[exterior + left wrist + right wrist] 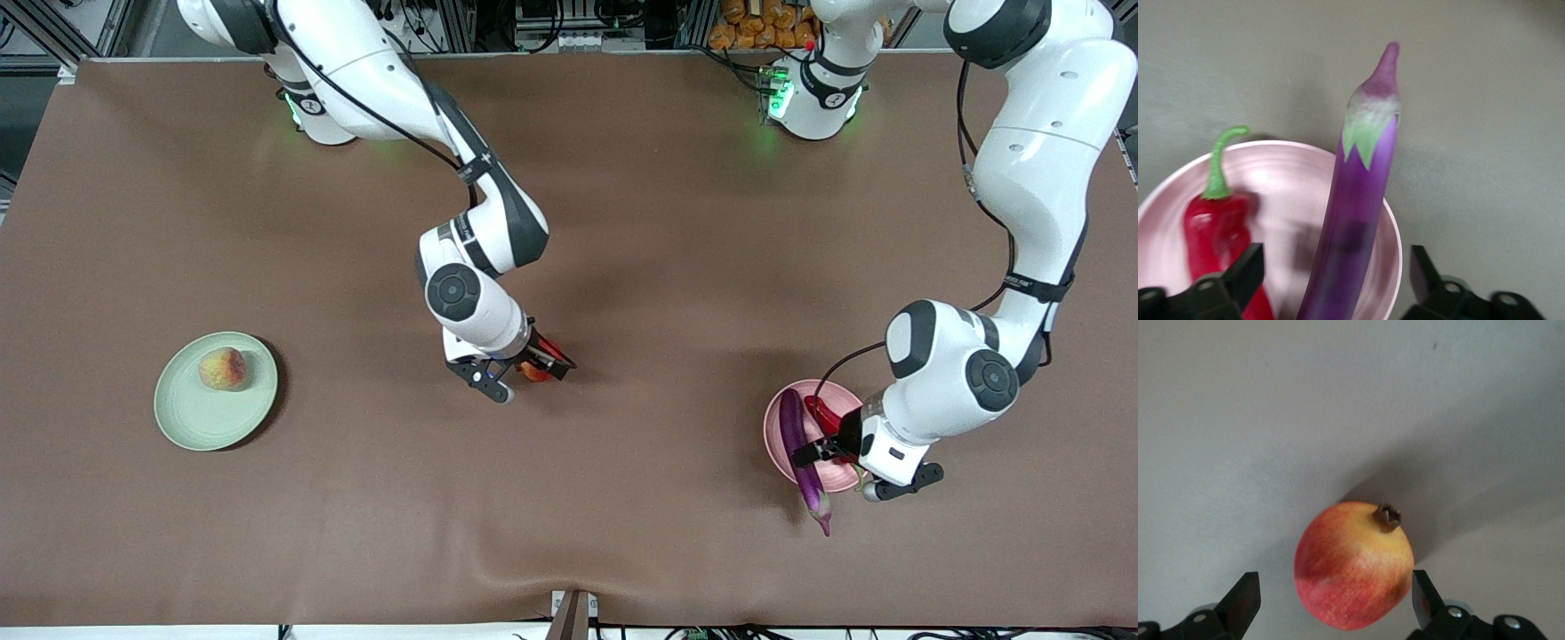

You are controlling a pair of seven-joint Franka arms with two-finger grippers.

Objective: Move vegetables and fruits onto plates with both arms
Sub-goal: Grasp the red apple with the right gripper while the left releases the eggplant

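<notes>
Front view: glossy purple eggplant (803, 453) lies across the pale pink plate (775, 427), its tip overhanging the rim, beside the wrinkled red chili (823, 412). Left gripper (834, 455) stands released over it. Right gripper (524, 366), fingers spread, straddles the red-yellow fruit (1353, 567). Peach (222, 368) sits on the green plate (191, 418).

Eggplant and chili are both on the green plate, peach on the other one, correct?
Colours swapped. The front view shows the eggplant and chili on the pink plate, eggplant tip overhanging the rim; the peach sits on the green plate.
</notes>
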